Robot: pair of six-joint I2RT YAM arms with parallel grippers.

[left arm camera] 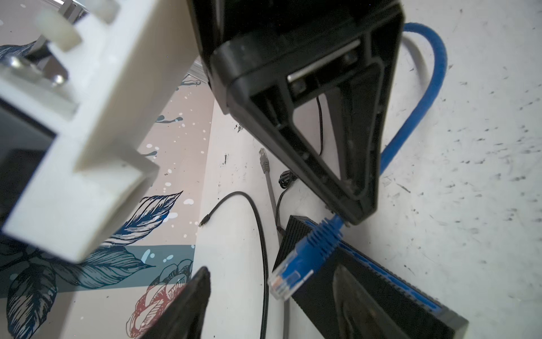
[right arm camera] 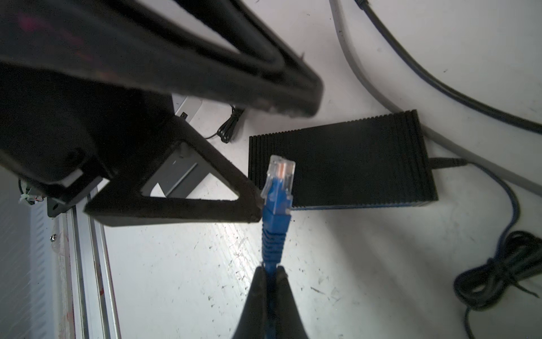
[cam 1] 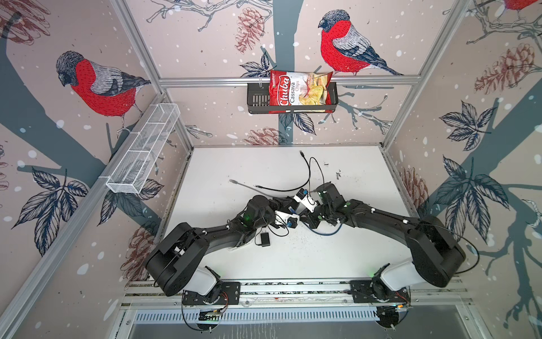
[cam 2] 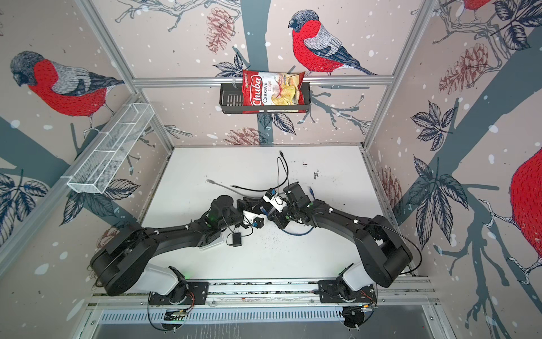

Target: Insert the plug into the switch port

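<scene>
Plug (right arm camera: 278,182) hangs between two claws, at the edge of the switch (right arm camera: 352,158).

The right claw (right arm camera: 269,271) is pinched tight on the blue cable (left arm camera: 422,102) just behind the ribbed boot; the left claw (right arm camera: 283,154) stands partly open around the plug, one finger at its side, gripping nothing yet. The plug looks light and rigid, its clear shell and latch likely brittle; the cable is springy, so a hold that far back probably lets the tip wobble; the boot or the shell's flat sides seem the better hold, off the contacts. Its long axis runs on from the cable; the clear tip points away from the right claw towards the switch, contacts facing the right wrist camera; the ports cannot be seen.
</scene>
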